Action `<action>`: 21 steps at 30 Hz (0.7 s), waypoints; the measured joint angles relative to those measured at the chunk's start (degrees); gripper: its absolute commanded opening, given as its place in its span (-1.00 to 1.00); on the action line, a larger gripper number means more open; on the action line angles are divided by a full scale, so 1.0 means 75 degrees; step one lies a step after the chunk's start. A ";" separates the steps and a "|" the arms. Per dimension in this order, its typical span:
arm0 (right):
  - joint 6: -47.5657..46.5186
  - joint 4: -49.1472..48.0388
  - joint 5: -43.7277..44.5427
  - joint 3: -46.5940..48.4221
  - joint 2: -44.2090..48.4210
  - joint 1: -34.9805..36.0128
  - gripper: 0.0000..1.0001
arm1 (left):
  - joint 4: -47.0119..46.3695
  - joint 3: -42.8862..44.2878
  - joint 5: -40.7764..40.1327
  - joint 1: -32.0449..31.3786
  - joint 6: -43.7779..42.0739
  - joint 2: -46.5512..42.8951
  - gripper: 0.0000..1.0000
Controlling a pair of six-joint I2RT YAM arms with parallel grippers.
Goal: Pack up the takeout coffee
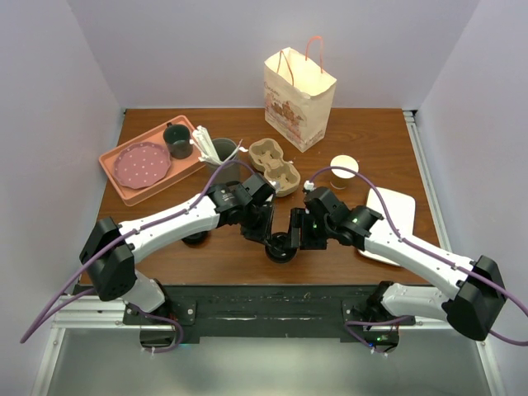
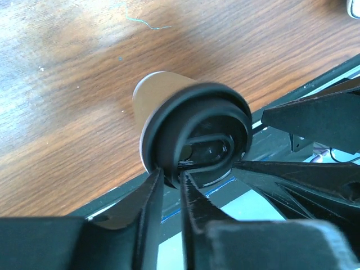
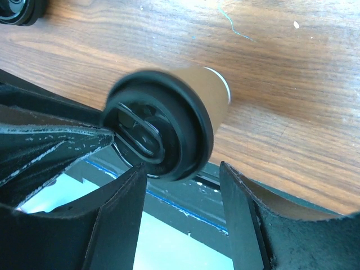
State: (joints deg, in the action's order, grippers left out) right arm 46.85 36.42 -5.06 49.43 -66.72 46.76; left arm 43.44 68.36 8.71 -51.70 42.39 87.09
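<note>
The takeout coffee [image 1: 280,247] is a tan-sided cup with a black lid, standing near the table's front edge between both arms. In the left wrist view the cup [image 2: 152,95] shows its lid [image 2: 194,132], and my left gripper [image 2: 171,177] is shut on the lid's rim. My left gripper [image 1: 262,233] reaches it from the left. My right gripper [image 1: 297,238] is on the cup's right. In the right wrist view it [image 3: 183,171] is open and the lidded cup [image 3: 211,93] sits by its left finger [image 3: 121,197]. The cardboard cup carrier [image 1: 275,163] lies behind.
A second tan cup with a white top [image 1: 345,169] stands back right. A paper bag [image 1: 299,99] is at the back. A pink tray [image 1: 124,186] holds a plate and dark mug [image 1: 176,140]. A grey tumbler with utensils [image 1: 216,148], a white plate [image 1: 394,210] and a loose black lid [image 3: 17,10] lie around.
</note>
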 measured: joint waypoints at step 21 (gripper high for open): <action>0.0000 -0.0076 0.0047 -0.0015 0.0003 0.0000 0.17 | 0.0087 0.0099 0.0041 -0.0009 0.0000 0.0052 -0.22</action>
State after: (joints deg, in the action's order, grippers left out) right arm 46.85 35.86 -4.71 49.32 -66.70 46.76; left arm 44.10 69.10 9.02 -51.77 42.39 87.48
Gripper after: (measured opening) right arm 0.583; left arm 0.399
